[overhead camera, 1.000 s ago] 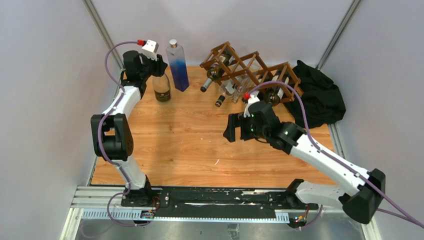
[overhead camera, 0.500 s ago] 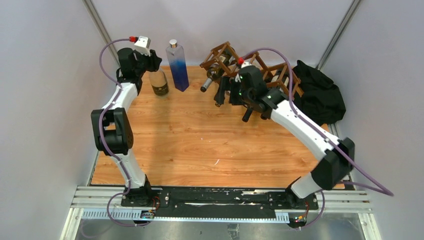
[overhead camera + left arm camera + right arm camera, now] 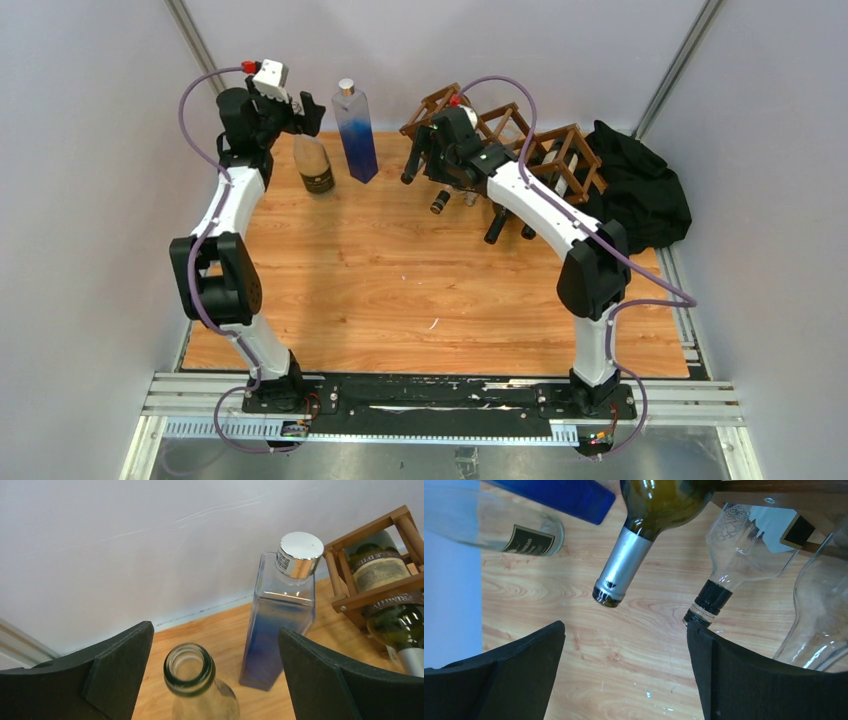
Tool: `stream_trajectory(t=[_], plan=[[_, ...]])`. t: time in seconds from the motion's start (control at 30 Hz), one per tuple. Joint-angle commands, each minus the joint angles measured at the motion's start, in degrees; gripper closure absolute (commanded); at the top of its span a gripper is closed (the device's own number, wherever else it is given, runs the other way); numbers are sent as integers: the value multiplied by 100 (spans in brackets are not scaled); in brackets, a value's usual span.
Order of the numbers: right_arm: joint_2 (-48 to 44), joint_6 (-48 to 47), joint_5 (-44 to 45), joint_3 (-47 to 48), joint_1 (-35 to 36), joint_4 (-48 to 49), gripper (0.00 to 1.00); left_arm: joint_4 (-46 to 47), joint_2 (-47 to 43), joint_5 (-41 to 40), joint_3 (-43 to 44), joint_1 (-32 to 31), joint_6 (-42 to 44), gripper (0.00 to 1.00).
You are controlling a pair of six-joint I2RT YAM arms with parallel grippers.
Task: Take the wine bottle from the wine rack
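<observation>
Far across the counter [image 3: 380,290], the green wine bottle [image 3: 624,565] lies ungrasped in the wine rack [image 3: 560,135], removal all ahead, right fingers [image 3: 744,680] spread wide and empty before its neck, left fingers [image 3: 115,675] open over a clear bottle [image 3: 192,680].

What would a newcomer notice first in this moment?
The loaded wooden wine rack at the back draws the eye; the open right gripper faces the silver-foiled neck of a green wine bottle at its left end. At far left, the open left gripper hangs over an uncapped clear bottle beside a blue square bottle.
</observation>
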Motion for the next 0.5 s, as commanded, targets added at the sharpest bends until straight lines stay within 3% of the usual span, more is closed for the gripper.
stream_trajectory(t=[0.0,0.23,0.47], plan=[[319,621,561,401,-96,-196,6,-1206,-496,82,418,160,73,0],[993,1149,888,862,-89,-178,11,-4215,-946,352,1125,312,851,0],[1634,1407,1050,1464,-70,-77,18,-5232,-1680,393,680,344,1591,0]])
